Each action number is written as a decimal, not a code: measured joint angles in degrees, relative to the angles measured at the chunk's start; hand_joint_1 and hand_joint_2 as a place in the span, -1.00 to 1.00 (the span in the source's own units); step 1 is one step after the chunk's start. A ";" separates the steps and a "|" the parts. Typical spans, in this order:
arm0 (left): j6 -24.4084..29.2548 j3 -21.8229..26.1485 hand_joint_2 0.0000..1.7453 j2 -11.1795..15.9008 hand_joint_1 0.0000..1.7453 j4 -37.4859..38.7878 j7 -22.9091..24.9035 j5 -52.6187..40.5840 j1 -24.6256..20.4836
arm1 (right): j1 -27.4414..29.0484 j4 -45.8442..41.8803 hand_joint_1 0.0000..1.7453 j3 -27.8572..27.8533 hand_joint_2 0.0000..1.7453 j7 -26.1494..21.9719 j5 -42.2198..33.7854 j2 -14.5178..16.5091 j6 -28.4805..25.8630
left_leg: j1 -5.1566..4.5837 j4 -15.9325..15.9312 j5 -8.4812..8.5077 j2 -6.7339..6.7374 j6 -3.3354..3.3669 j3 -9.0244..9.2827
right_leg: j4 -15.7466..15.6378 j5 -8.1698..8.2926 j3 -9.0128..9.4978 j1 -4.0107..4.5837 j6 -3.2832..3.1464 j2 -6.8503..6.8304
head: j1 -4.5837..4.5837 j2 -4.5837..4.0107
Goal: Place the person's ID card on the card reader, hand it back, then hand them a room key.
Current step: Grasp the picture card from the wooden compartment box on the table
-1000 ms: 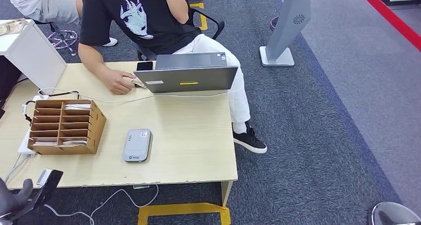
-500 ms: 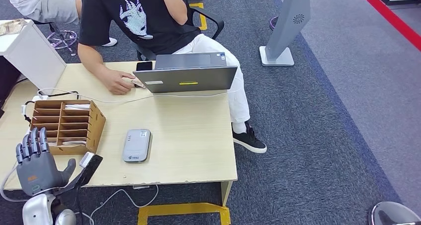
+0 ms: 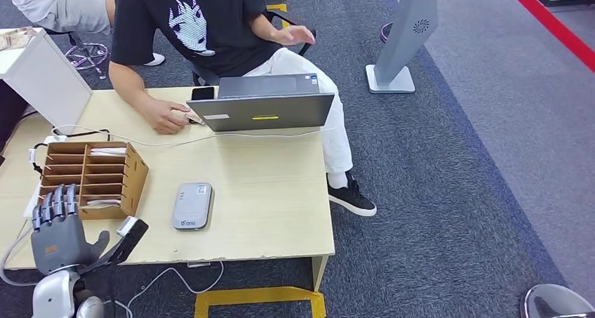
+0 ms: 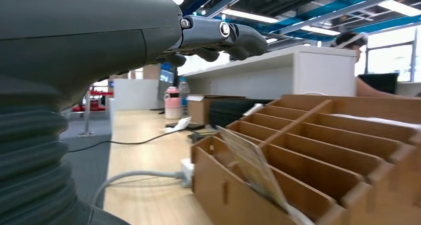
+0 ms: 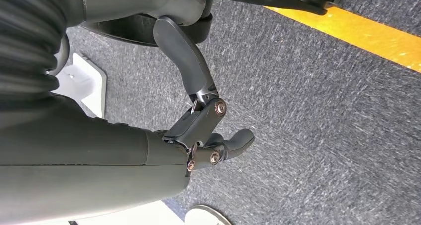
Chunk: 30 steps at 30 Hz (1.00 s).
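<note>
Task is judged barely started. Nearest, the left hand [image 3: 59, 227] is seen raised at the table's [image 3: 266, 206] near left corner, fingers spread and upright, nothing held; in the left wrist view its fingers [image 4: 218, 34] are seen extended above the wooden organizer [image 4: 317, 155]. The right hand [image 5: 208, 130] is seen hanging over dark carpet, fingers loosely bent, nothing gripped; whether it counts as curled shut cannot be told. Just beside the left hand, the wooden organizer [image 3: 91, 179] is standing on the table with flat light cards in some slots, presumably room keys, though that cannot be confirmed. Near the organizer, towards the table's middle, the card reader [image 3: 192, 205] is lying flat with nothing on top, so the ID step is judged not yet done. Farther off, a laptop [image 3: 261, 111] is set at the far edge with a phone [image 3: 203, 93] beside it. The person's hand [image 3: 168, 116] is resting beside the laptop; something small may be under the fingers, but an ID card cannot be made out. Left to do: card received, placed on reader, returned, then a room key handed over.
</note>
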 joint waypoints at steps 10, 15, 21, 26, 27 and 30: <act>-2.92 2.48 1.00 6.11 -1.00 -5.72 0.30 0.16 3.33 | 0.13 0.00 -1.00 -0.85 1.00 -0.01 0.37 0.00 0.02 | 0.01 0.00 0.00 -0.07 0.00 -0.01 | 0.01 -0.01 0.02 0.01 -0.01 -0.08 | 0.02 0.00; -2.58 2.53 1.00 6.38 -1.00 -5.74 0.17 -0.86 3.22 | 0.11 0.00 -1.00 -0.85 1.00 -0.03 0.39 0.00 0.21 | 0.00 0.01 0.00 -0.08 0.00 0.00 | 0.00 0.00 0.03 -0.01 0.00 -0.09 | 0.02 0.00; 0.47 2.50 1.00 6.23 -1.00 -5.12 -0.93 -2.00 1.85 | 0.06 -0.01 -1.00 -0.86 1.00 -0.05 1.27 0.00 0.30 | -0.01 0.01 0.00 -0.08 0.00 0.00 | -0.01 0.00 0.00 0.00 -0.01 -0.10 | 0.01 0.00; 2.69 2.18 1.00 5.45 -1.00 -2.64 -1.99 -2.78 -1.17 | -0.07 -0.02 -1.00 -0.86 1.00 -0.05 1.58 0.00 0.32 | 0.00 0.01 0.01 -0.08 0.00 0.01 | 0.00 0.00 0.01 0.01 -0.02 -0.10 | 0.01 0.00; 2.84 2.04 1.00 5.22 -1.00 -2.08 -2.08 -2.86 -1.68 | -0.08 -0.02 -1.00 -0.86 1.00 -0.07 1.66 0.00 0.32 | 0.00 0.01 0.01 -0.08 -0.01 0.01 | 0.00 0.01 0.01 0.00 -0.02 -0.10 | 0.01 0.00; 3.24 1.67 1.00 4.45 -1.00 -0.56 -2.14 -2.94 -2.74 | -0.10 -0.02 -1.00 -0.86 1.00 -0.15 1.96 0.00 0.31 | 0.00 0.01 0.01 -0.06 -0.01 0.01 | 0.00 0.02 0.00 0.00 -0.03 -0.08 | 0.02 0.00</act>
